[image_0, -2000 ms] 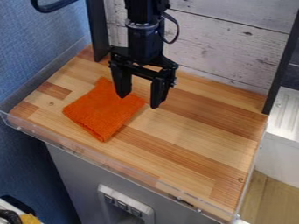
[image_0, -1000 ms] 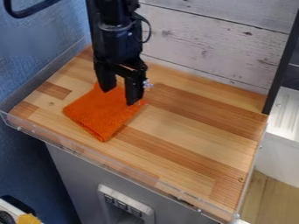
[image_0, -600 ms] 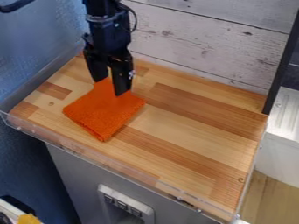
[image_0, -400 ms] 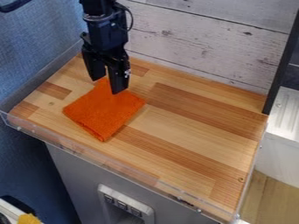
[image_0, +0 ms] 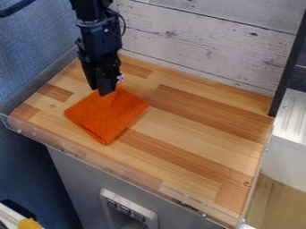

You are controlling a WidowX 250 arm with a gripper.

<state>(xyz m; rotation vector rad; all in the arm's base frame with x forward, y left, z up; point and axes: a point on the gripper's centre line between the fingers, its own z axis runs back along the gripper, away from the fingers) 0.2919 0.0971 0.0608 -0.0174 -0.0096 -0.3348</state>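
Observation:
The black gripper (image_0: 100, 92) hangs down over the upper left part of the wooden surface, its two fingers drawn close together. Their tips are at the back corner of an orange cloth (image_0: 108, 112), and the gripper looks shut on that corner. A bit of the cloth's back edge is hidden behind the fingers. The rest of the cloth lies flat and roughly square on the wood.
The wooden surface (image_0: 197, 129) has a clear plastic lip (image_0: 113, 167) along its front. Behind stands a whitewashed plank wall (image_0: 209, 44); a blue partition (image_0: 36, 53) is at left, and a black post (image_0: 290, 67) at back right.
The gripper has moved left from beside the cloth's back right to its back corner, and its fingers have come together there. The cloth's front part has stayed in place.

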